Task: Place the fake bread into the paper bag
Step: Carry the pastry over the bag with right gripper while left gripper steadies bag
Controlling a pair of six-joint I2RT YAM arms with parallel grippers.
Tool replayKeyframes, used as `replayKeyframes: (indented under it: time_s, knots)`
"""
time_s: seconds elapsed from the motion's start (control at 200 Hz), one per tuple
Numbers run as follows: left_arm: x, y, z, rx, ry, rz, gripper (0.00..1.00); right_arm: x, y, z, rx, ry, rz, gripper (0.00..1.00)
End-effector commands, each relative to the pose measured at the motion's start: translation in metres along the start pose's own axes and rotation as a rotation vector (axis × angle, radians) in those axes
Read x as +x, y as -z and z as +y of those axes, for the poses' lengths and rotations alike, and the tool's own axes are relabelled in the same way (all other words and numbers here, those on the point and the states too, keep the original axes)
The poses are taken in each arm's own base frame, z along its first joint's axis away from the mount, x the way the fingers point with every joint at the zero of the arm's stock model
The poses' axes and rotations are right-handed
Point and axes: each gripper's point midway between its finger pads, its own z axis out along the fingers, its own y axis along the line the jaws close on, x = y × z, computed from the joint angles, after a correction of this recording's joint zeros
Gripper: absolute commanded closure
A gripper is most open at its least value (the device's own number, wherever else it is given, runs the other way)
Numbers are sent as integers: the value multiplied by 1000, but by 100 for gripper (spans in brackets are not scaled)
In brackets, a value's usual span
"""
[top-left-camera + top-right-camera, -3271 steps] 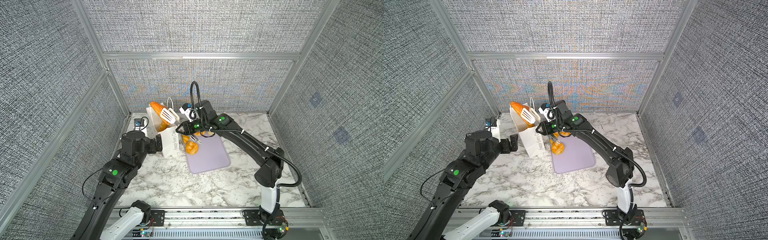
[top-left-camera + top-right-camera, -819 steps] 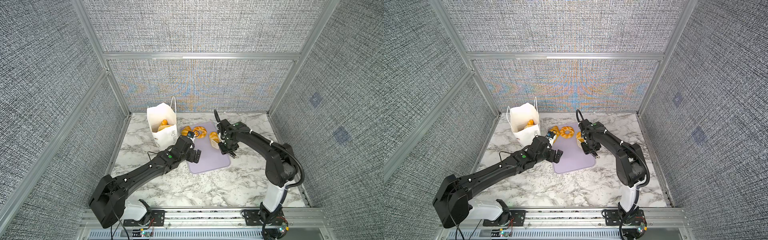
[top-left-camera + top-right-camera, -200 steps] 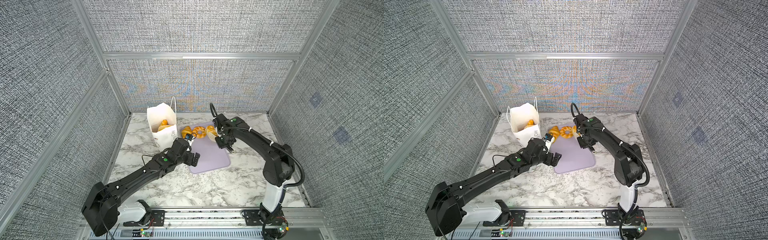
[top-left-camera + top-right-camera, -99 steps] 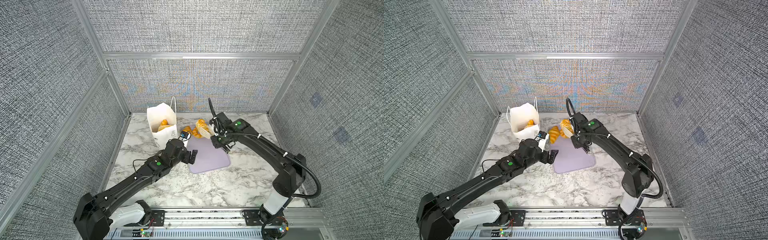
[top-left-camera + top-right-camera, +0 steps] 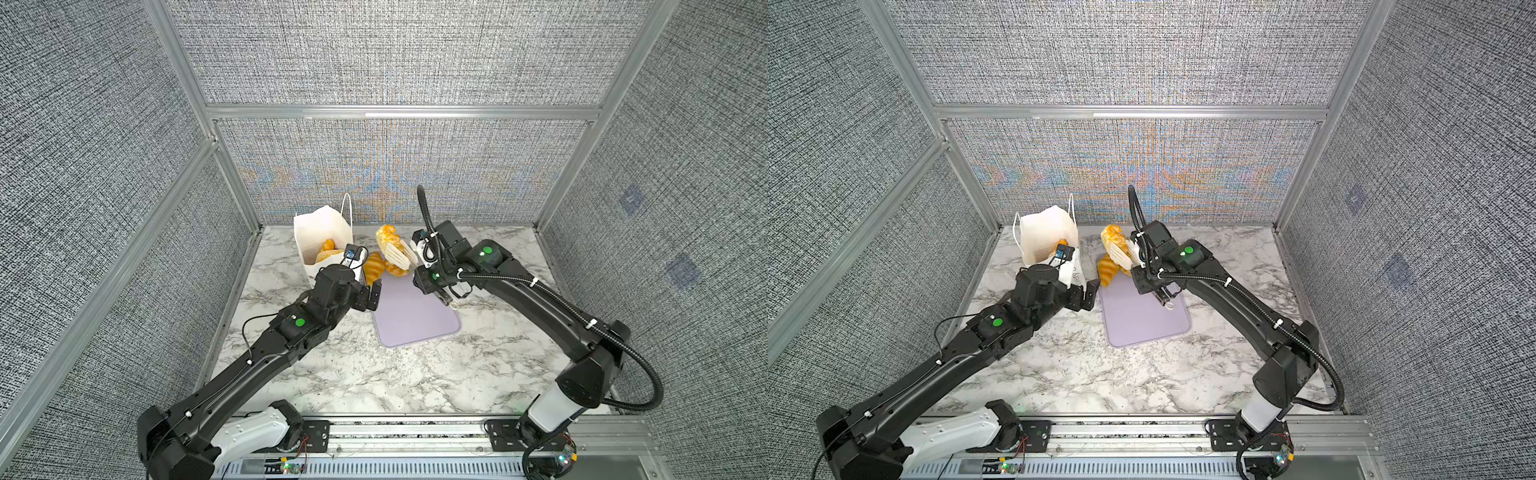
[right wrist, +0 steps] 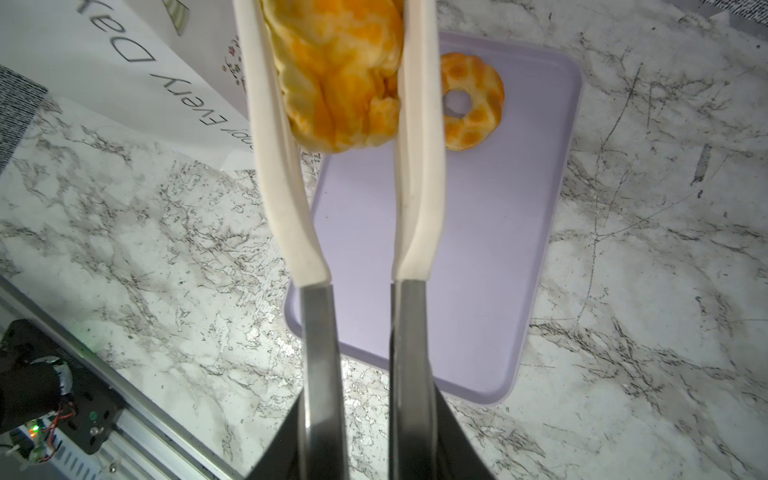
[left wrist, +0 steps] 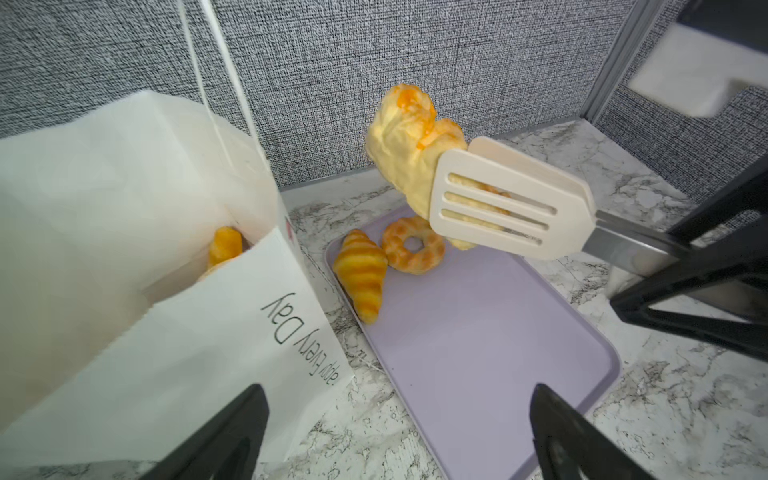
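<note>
Ahead of the right gripper (image 6: pixel 370 419), whose jaws are pressed on the two steel arms of the tongs (image 7: pixel 498 208), a pale yellow twisted piece of fake bread (image 7: pixel 409 141) is pinched between the white slotted blades, lifted clear of the lavender tray (image 5: pixel 419 324); its long axis runs along the blades, and about half of it sticks out past their tips, pointing away from the gripper toward the back wall. Below the blades, on the far end of the tray, lie a striped croissant (image 7: pixel 361 274) and a ring-shaped piece (image 7: pixel 411 245), seemingly touching; the croissant's long axis is about parallel with the tray edge nearest the paper bag (image 5: pixel 322 224). The bag stands upright and open to the side of the tongs' tips, near them but apart; its nearer wall and an upright string handle (image 5: pixel 348 210) stand between the lifted piece and the opening; more pieces (image 5: pixel 327 249) lie inside. The left gripper (image 7: pixel 395 409) is spread wide and holds nothing; the lettered side of the bag is just beside one of its fingers; the tray lies under and ahead of it; the tongs hang above and ahead, apart.
</note>
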Motion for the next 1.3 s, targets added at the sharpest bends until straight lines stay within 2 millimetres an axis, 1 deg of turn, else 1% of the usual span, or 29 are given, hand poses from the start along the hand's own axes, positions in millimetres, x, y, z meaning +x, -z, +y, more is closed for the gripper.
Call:
replayKeyframes:
  time_s: [0.0,0.22,0.335,0.435,0.585,0.75,0.8,0.876,1.061,1.171,1.296]
  knots:
    - [-10,10,10,-19,-11,-8,1,-24,14,15,-54,-13,-97,66]
    - [-42,31,29,-45,-5,-28,0,-58,40,44,-142,21,-236,67]
    - [-51,36,37,-65,-3,-19,0,-74,50,58,-170,48,-277,67]
    - [-58,39,42,-77,11,-24,1,-89,61,75,-215,72,-317,67]
    - [-64,44,54,-108,35,-29,1,-104,66,100,-268,111,-348,67]
    - [-64,51,71,-147,59,-37,1,-114,56,117,-314,116,-354,67]
    - [-62,52,77,-160,69,-35,0,-116,51,123,-330,116,-348,67]
    - [-58,54,87,-174,90,-30,1,-118,41,127,-332,107,-335,67]
    - [-41,54,103,-183,139,-11,0,-116,14,127,-312,85,-283,66]
    - [-31,51,109,-189,160,8,1,-113,3,127,-304,82,-258,66]
    - [-27,51,113,-188,177,9,1,-109,-5,124,-279,76,-229,66]
